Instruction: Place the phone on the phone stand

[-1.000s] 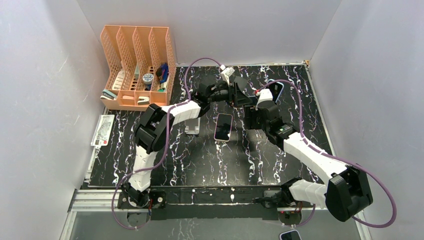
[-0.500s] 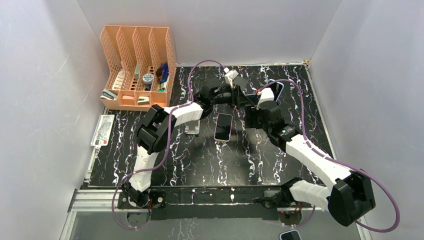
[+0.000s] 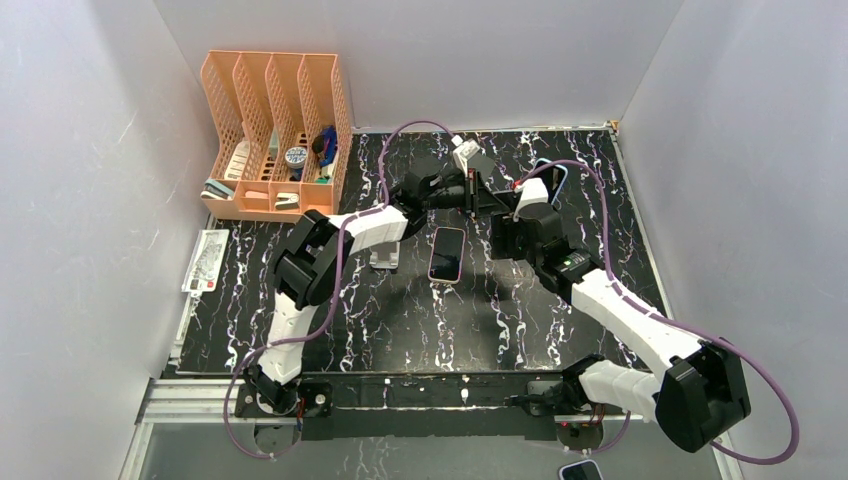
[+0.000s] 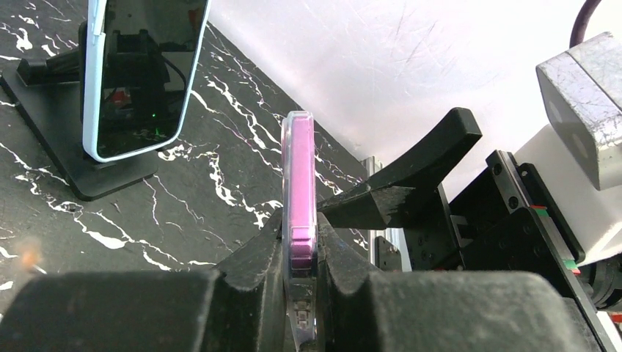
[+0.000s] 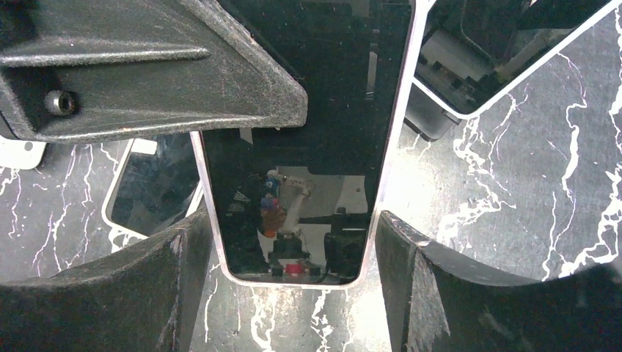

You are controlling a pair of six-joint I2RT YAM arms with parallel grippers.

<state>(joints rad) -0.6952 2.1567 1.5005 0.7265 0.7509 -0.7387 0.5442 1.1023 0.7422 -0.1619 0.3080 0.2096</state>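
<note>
A phone (image 5: 293, 147) with a dark screen and a pink case hangs in the air above the back middle of the table, held by both grippers. My left gripper (image 4: 299, 224) is shut on its thin pink edge (image 4: 299, 176), with the phone standing edge-on between the fingers. My right gripper (image 5: 290, 220) is shut across the phone's width, its fingers (image 5: 396, 242) pressing both long sides. In the top view the left gripper (image 3: 476, 190) and the right gripper (image 3: 497, 207) meet there. An empty pale phone stand (image 3: 385, 256) stands to the left on the table.
A second pink-cased phone (image 3: 447, 253) lies flat mid-table. A light-blue-cased phone (image 4: 139, 73) leans on a black stand (image 4: 66, 147) at the back right. An orange file rack (image 3: 275, 130) with small items stands back left. A card (image 3: 205, 262) lies off the mat's left edge.
My left gripper has closed onto the phone's edge while shifting slightly right. The right gripper has kept its hold and barely moved.
</note>
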